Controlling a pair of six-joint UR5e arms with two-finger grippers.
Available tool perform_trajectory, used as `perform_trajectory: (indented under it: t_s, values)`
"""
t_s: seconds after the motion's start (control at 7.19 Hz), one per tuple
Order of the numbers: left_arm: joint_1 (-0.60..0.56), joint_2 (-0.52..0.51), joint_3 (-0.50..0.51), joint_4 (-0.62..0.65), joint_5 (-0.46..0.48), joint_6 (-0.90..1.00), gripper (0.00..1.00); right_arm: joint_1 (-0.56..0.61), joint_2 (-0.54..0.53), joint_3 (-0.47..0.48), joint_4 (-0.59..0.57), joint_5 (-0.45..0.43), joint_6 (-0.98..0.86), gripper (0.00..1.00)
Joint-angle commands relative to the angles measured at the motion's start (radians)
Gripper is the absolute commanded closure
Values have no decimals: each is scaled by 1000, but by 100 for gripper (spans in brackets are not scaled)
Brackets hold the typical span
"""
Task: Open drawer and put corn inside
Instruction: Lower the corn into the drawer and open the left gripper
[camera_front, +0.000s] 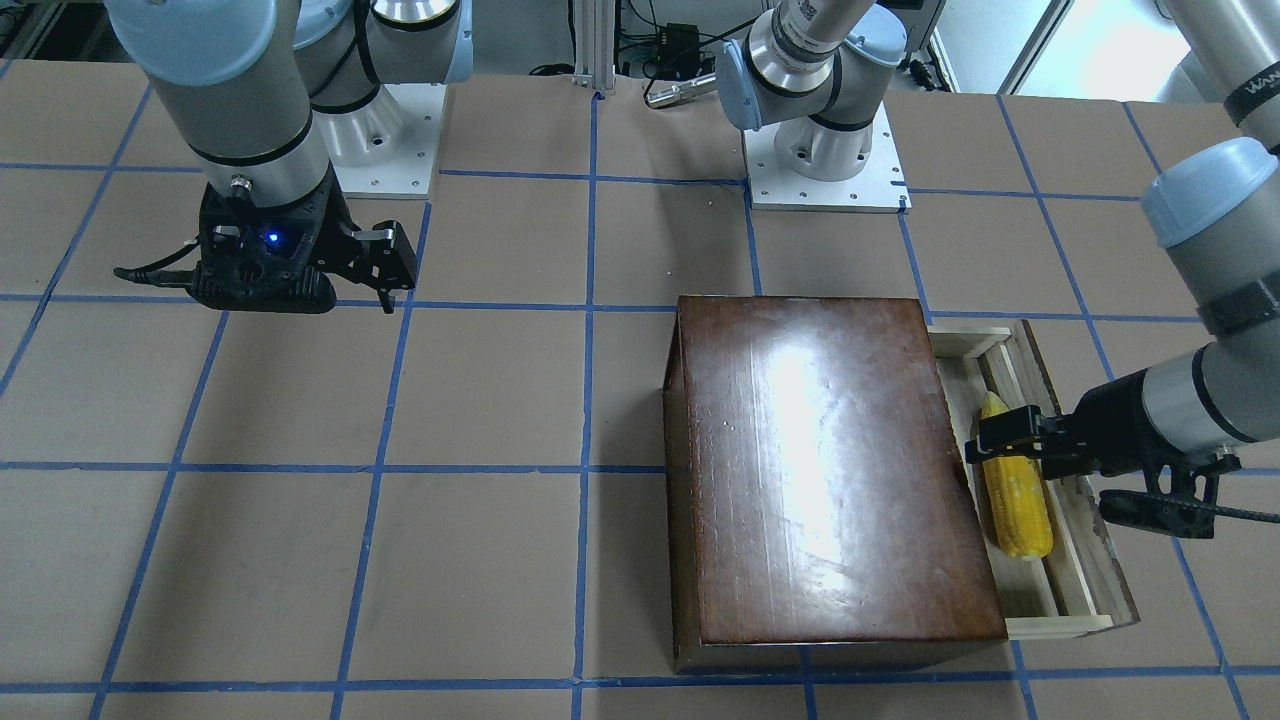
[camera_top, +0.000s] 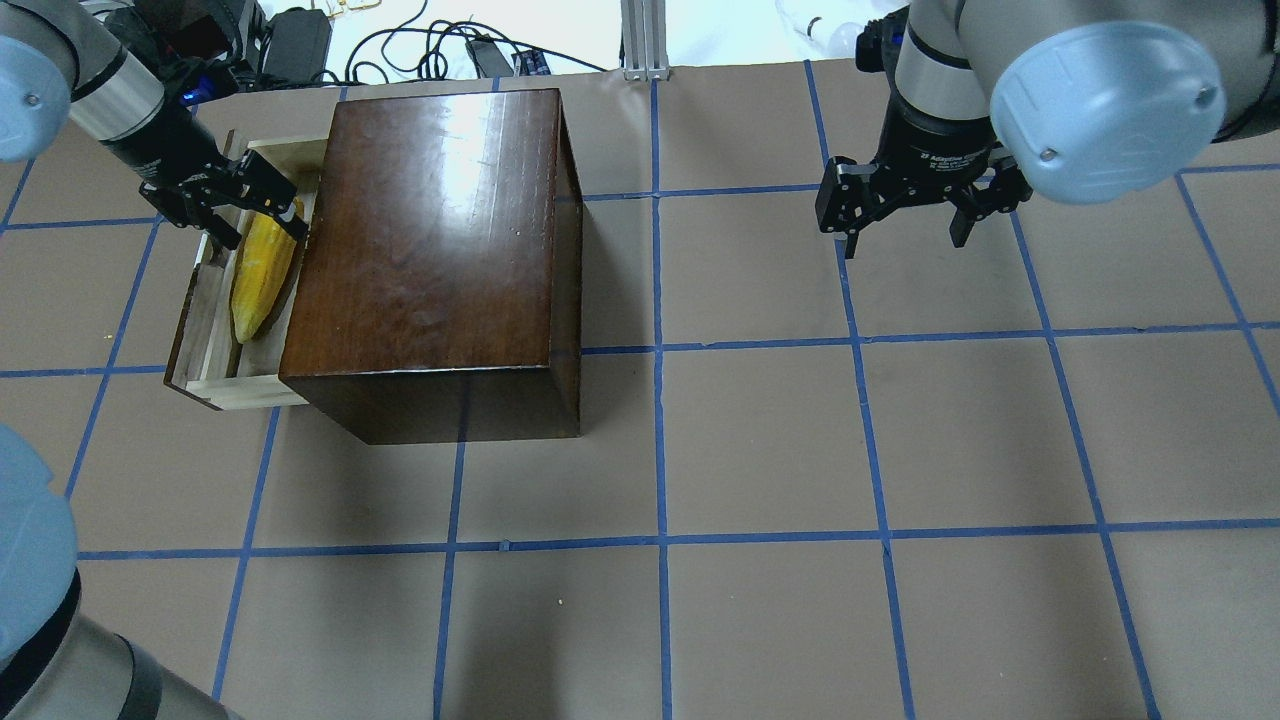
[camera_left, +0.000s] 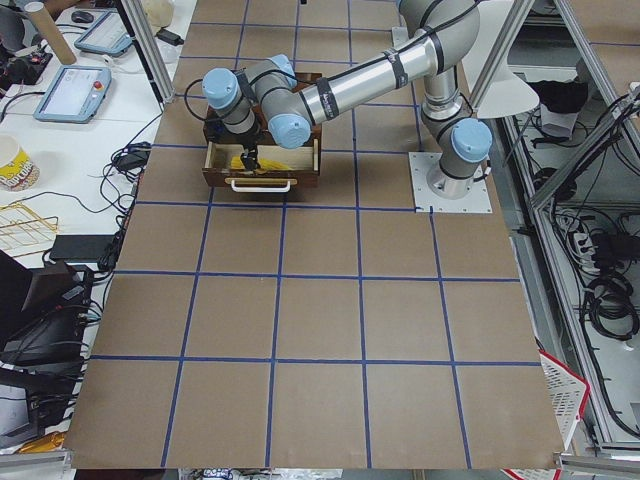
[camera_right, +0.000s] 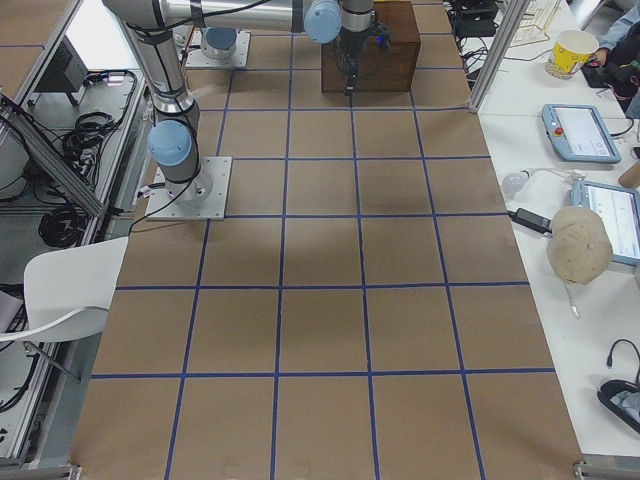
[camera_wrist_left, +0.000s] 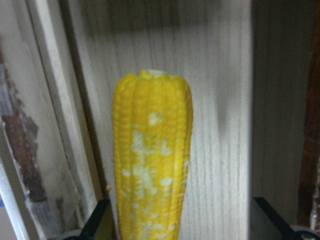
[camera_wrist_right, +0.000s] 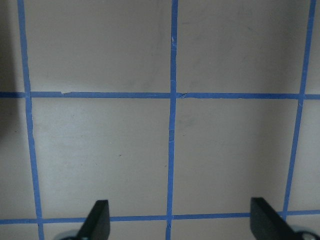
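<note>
Corn lies in the open drawer, left end effector spread above it

The corn (camera_front: 1018, 500), at the right of the front-facing view, looks to be a light and stiff toy. Its kernel rows should give grip, but the tapered end may slip, so the thick middle, taken across, seems the best hold. It lies lengthwise on the pale floor of the drawer (camera_front: 1060, 625), which stands pulled out of the dark box (camera_front: 830, 460); I see nothing else in it. The left end effector (camera_front: 1000, 433) hangs over the cob with fingers apart, not clamping it. The right end effector (camera_top: 903, 235), upper right in the overhead view, is spread too, above the worktop (camera_front: 450, 400).
</note>
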Motion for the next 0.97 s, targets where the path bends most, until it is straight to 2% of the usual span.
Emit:
perform_trajectory:
  t_s: [0.0, 0.28, 0.42, 0.7, 0.83]
  values:
    - [-2, 33, 5, -18, 5, -2, 0, 0, 0, 1, 0, -1, 0, 0]
    - [-4, 76, 37, -59, 25, -6, 0, 0, 0, 1, -1, 1, 0, 0]
    - [-20, 83, 53, -70, 101, -11, 0, 0, 0, 1, -1, -1, 0, 0]
    - [-100, 120, 57, -89, 113, -58, 0, 0, 0, 1, 0, -1, 0, 0]
    - [-160, 146, 53, -87, 111, -153, 0, 0, 0, 1, 0, -1, 0, 0]
